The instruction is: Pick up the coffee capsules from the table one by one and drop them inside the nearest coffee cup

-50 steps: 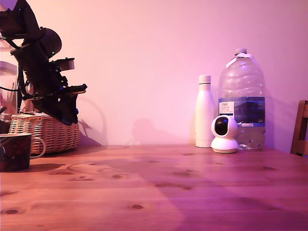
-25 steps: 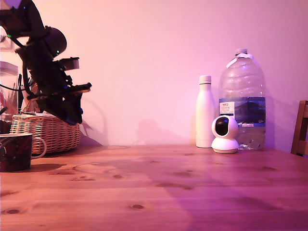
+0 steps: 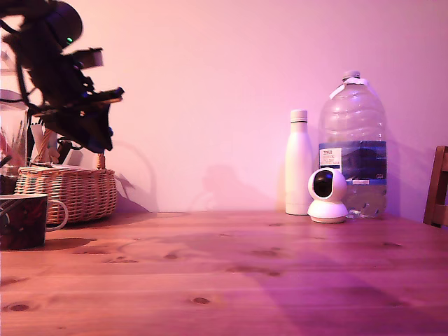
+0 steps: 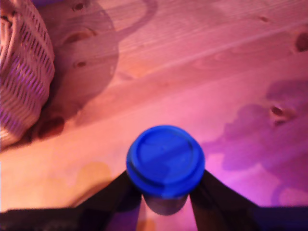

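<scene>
In the wrist view a blue coffee capsule with a round lid sits between my gripper's two dark fingers, which are shut on it above the reddish-brown table. In the exterior view my gripper hangs high at the left, over the wicker basket. The capsule cannot be made out there. The dark coffee cup with its pale handle stands on the table at the far left edge, below and in front of the gripper.
The wicker basket holds utensils, and a glass jar stands behind it. At the back right are a white bottle, a large water bottle and a small white camera. A chair shows at the right edge.
The arm has risen, and the gripper now hangs higher above the basket.
</scene>
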